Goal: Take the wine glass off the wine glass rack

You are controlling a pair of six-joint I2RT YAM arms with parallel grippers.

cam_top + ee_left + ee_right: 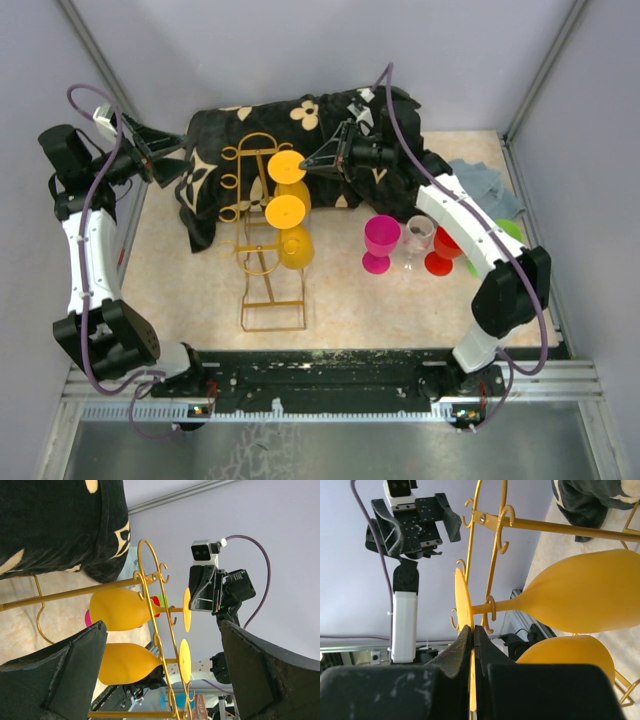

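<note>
The gold wire wine glass rack (262,262) stands mid-table, its far end against a black floral cloth. Two yellow wine glasses hang on its rails by their stems. My right gripper (310,165) is shut on the round foot of the far yellow glass (287,167). In the right wrist view the fingers (462,645) pinch that thin foot (463,592) edge-on, the bowl (585,597) to the right. The near yellow glass (286,212) hangs beside it. My left gripper (178,158) is wide open, left of the rack and touching nothing; its view shows both glasses (120,610) and the rack (150,575).
The black floral cloth (320,120) is draped over a mound at the back. A magenta glass (380,240), a clear glass (418,235) and a red glass (441,252) stand right of the rack. A grey cloth (482,180) and a green item (511,229) lie far right.
</note>
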